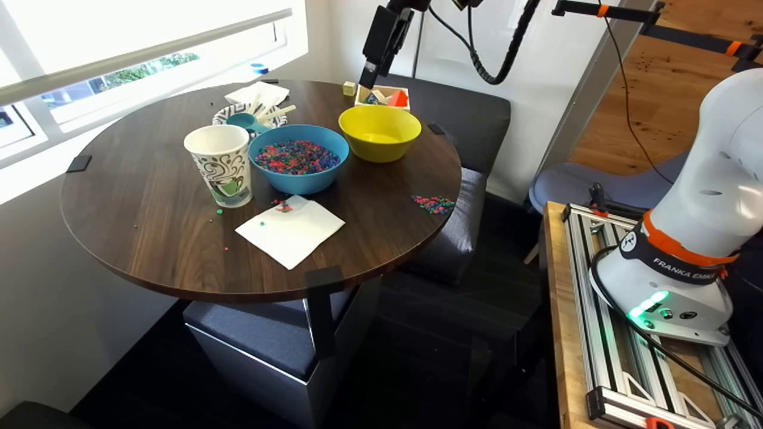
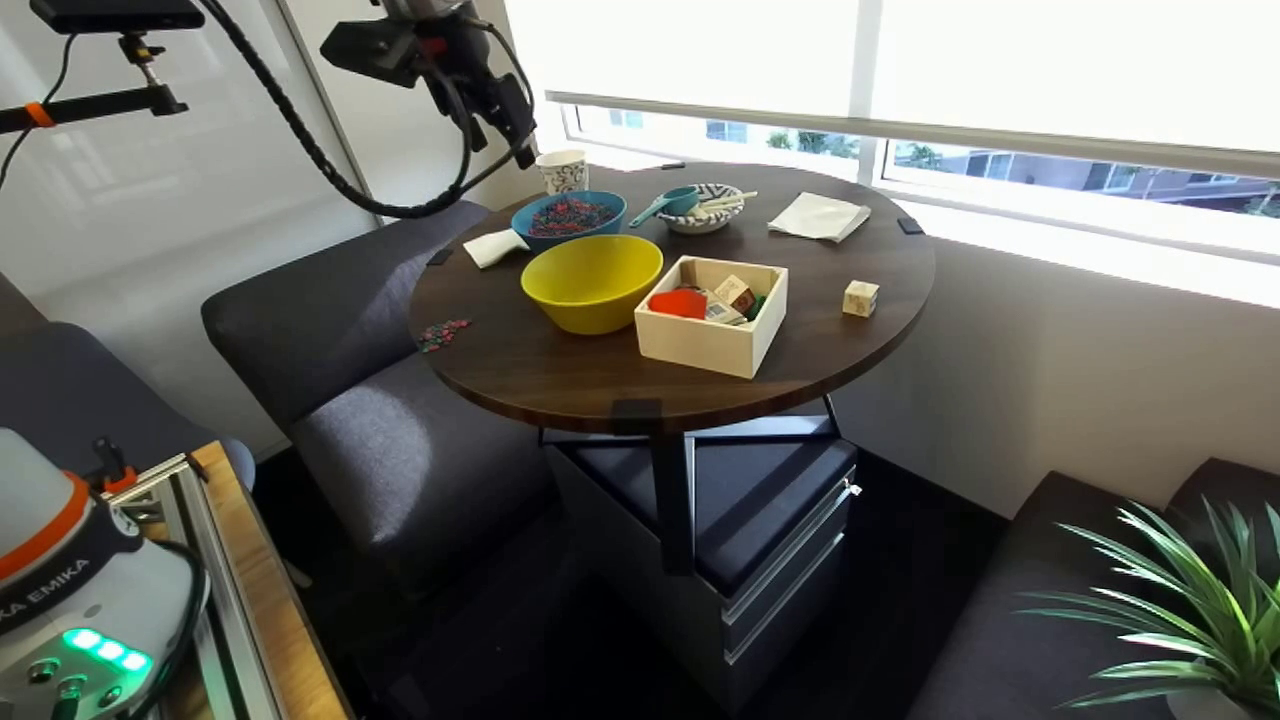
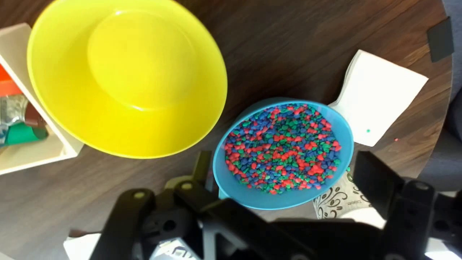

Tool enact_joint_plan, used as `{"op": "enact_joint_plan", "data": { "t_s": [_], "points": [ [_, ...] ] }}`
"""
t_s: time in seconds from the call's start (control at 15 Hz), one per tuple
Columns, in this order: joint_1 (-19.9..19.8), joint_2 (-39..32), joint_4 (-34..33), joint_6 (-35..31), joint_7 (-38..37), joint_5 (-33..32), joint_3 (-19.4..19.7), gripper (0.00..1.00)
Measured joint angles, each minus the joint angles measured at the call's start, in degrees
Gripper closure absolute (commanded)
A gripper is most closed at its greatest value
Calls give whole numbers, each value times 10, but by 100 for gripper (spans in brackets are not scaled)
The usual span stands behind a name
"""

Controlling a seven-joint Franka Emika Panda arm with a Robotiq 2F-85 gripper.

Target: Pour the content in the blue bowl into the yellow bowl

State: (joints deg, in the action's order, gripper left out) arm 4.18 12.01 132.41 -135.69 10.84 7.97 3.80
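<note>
The blue bowl (image 1: pixel 304 183) (image 2: pixel 548 243) (image 3: pixel 269 200) stands upright on the round table beside the yellow bowl. It holds the content (image 1: pixel 298 158) (image 2: pixel 570 217) (image 3: pixel 281 148), a heap of small red, blue and green pieces. The yellow bowl (image 1: pixel 381 149) (image 2: pixel 597 318) (image 3: pixel 144 135) stands upright, and its inside is bare in the wrist view. My gripper (image 3: pixel 284 154) is open with nothing between its fingers. It hangs in the air above the table in both exterior views (image 1: pixel 368 74) (image 2: pixel 503 147). In the wrist view, its fingers appear on either side of the blue bowl, apart from it.
A patterned paper cup (image 1: pixel 220 170), a white napkin (image 1: pixel 292 229) and a patterned dish with a teal scoop (image 2: pixel 700 215) stand close around the blue bowl. A wooden box (image 2: pixel 700 345) of blocks stands by the yellow bowl. Loose pieces (image 1: pixel 434 205) lie near the table edge.
</note>
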Motion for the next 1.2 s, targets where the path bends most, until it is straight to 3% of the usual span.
{"op": "enact_joint_plan", "data": {
  "t_s": [0.2, 0.53, 1.2],
  "points": [
    [-4, -66, -64, 13, 84, 13, 7, 0],
    [-29, -170, -183, 105, 189, 68, 7, 0],
    [-39, -169, -186, 105, 187, 67, -5, 0]
  ]
}}
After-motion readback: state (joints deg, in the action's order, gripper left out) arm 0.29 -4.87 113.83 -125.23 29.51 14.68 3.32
